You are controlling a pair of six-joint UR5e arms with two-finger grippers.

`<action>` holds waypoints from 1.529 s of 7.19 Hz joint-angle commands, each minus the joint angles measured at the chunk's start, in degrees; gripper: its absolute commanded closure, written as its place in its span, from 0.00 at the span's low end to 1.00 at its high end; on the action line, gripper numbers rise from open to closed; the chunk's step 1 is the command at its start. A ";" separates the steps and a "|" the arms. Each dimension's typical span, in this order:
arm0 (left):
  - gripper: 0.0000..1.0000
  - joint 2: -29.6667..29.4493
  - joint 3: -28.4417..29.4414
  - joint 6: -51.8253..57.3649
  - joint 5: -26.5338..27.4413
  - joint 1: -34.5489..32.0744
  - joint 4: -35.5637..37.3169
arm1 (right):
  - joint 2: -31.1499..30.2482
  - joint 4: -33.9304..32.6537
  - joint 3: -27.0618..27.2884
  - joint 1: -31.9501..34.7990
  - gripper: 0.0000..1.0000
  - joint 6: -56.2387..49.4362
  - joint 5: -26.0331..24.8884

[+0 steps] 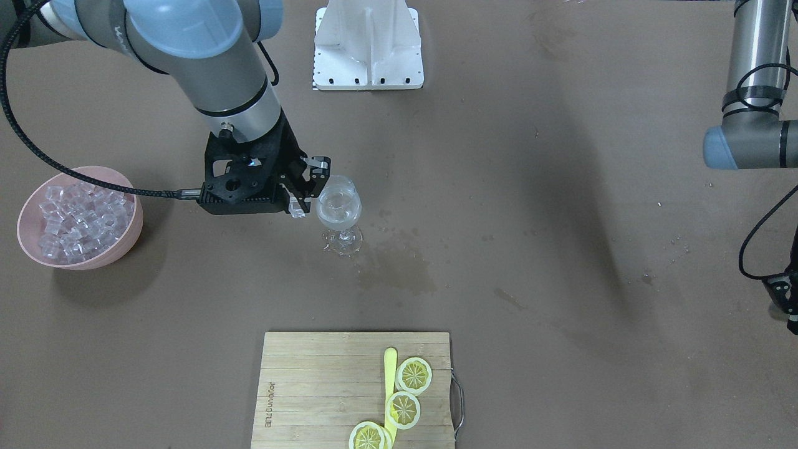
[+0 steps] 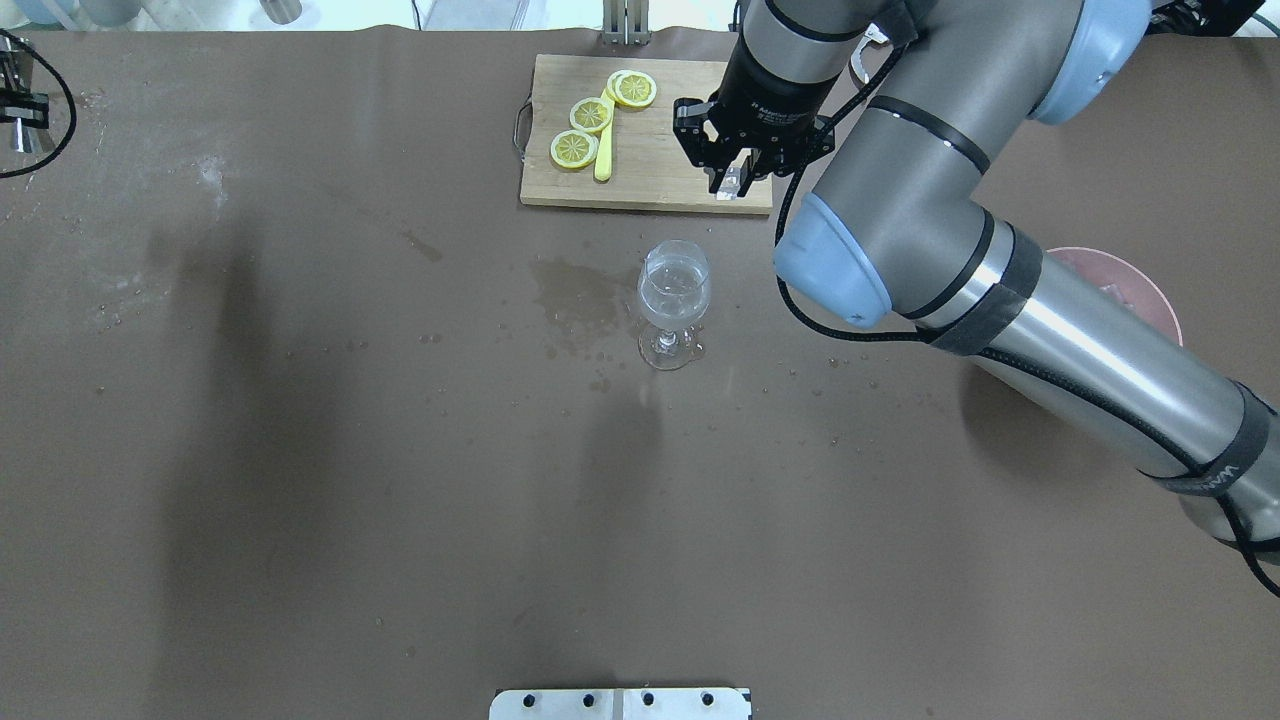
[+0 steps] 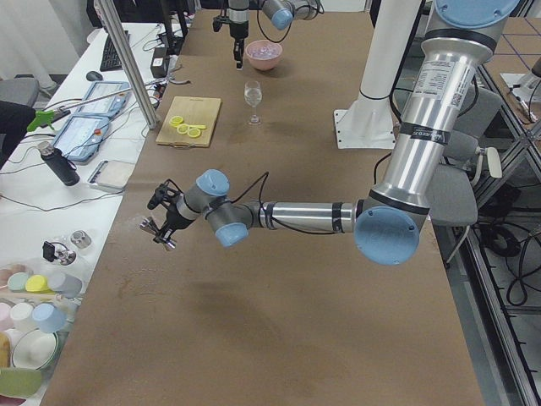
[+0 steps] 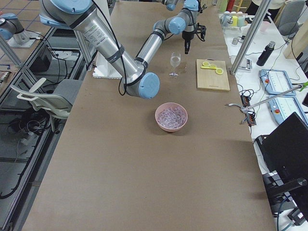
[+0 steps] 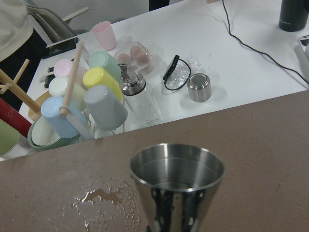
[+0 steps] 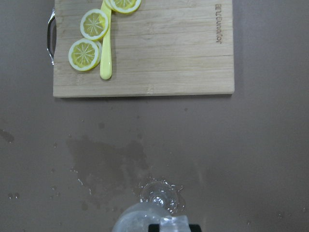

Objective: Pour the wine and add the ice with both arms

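A clear wine glass (image 1: 338, 211) stands mid-table with a little clear wine in its bowl. My right gripper (image 1: 304, 201) is shut on one ice cube (image 1: 297, 210) and holds it beside and just above the glass rim. In the right wrist view the ice cube (image 6: 174, 224) hangs over the glass (image 6: 145, 220). A pink bowl (image 1: 128, 240) holds many ice cubes (image 1: 78, 218). My left gripper (image 3: 162, 225) is far off at the table's left end, shut on a steel measuring cup (image 5: 177, 186) that it holds upright.
A wooden cutting board (image 1: 312, 386) with three lemon slices (image 1: 414, 375) and a yellow knife (image 1: 390, 380) lies beyond the glass. A wet patch (image 1: 393, 265) darkens the table beside the glass. The white pedestal (image 1: 368, 43) stands at the robot's side. Cups and a rack (image 5: 77, 101) sit past the table's left end.
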 commanded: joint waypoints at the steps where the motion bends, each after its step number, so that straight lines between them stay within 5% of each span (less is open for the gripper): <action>1: 1.00 1.89 7.76 -1.57 0.63 0.10 -15.47 | 0.68 0.34 -0.18 -3.27 1.00 2.29 -0.15; 4: 1.00 3.57 13.30 -4.90 11.93 2.72 -30.24 | 0.43 2.09 -1.23 -3.37 1.00 2.91 0.03; 11: 1.00 6.81 17.02 -12.46 24.17 15.03 -40.38 | 0.34 3.50 -1.50 -4.43 1.00 4.23 0.29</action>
